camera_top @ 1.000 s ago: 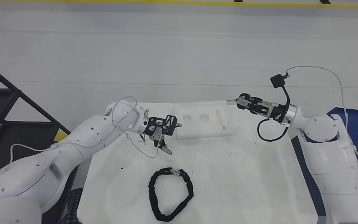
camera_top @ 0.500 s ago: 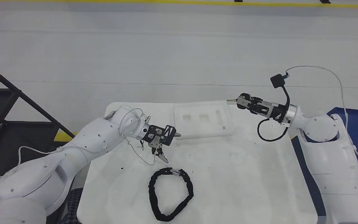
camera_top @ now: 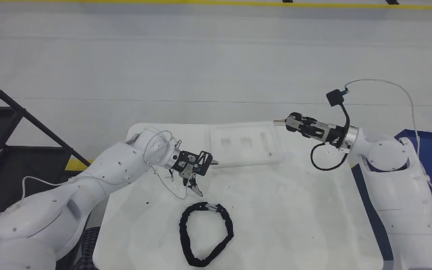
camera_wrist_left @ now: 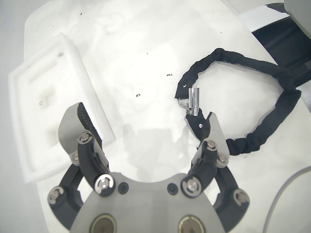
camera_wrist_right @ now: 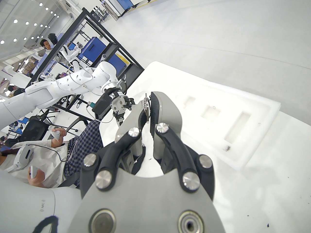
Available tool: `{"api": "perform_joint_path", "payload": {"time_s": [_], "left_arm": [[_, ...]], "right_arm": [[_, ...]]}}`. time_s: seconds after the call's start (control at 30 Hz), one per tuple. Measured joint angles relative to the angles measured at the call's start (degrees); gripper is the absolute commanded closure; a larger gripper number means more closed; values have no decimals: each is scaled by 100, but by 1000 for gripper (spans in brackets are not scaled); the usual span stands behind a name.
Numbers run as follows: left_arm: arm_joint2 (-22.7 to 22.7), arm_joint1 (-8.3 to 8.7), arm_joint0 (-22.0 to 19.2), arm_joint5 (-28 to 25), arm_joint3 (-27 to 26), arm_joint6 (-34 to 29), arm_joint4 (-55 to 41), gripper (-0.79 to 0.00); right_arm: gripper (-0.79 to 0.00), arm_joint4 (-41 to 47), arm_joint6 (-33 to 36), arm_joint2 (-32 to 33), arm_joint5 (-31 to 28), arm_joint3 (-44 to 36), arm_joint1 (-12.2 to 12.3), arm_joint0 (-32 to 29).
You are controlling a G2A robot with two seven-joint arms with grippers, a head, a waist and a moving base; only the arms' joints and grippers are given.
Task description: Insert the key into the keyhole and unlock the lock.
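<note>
Left hand [camera_wrist_left: 145,113] splayed, right hand [camera_wrist_right: 147,104] pinched

Counter [camera_top: 290,223]: carries two items.

1. Foam tray [camera_top: 244,144]: on the counter, far side, about mid-width; long side runs along the far edge.
2. Chain lock [camera_top: 196,250]: flat on the counter in a closed loop, near side, left of centre, well apart from the tray. Lock cylinder [camera_wrist_left: 193,98]: at the loop's far end, toward the tray.

Left end effector [camera_wrist_left: 145,112]: above the counter, between the tray's near left corner and the loop.

Right end effector [camera_wrist_right: 147,105]: above the tray's far right corner. Key [camera_wrist_right: 145,104]: between its fingers.
</note>
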Motion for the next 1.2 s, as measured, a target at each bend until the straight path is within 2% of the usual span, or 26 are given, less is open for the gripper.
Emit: {"api": "perform_joint_path", "payload": {"time_s": [0.2,0.3,0.43,0.53,0.67,0.83,1.2], "left_arm": [[-223,63,395,93,-4,-106,-722,-785],[-337,191,708,215,-239,-85,-1024,-785],[-464,457,1120,404,-696,-45,-1016,-785],[-564,628,1372,552,-837,-15,-998,-785],[-634,732,1606,662,-925,-83,-953,-785],[-626,727,1791,837,-857,-120,-741,-785],[-622,464,1851,1048,-410,-134,-606,-785]], "right_arm": [[0,0,0,0,0,0,0,0],[0,0,0,0,0,0,0,0],[0,0,0,0,0,0,0,0],[0,0,0,0,0,0,0,0],[0,0,0,0,0,0,0,0],[0,0,0,0,0,0,0,0],[0,0,0,0,0,0,0,0]]}}
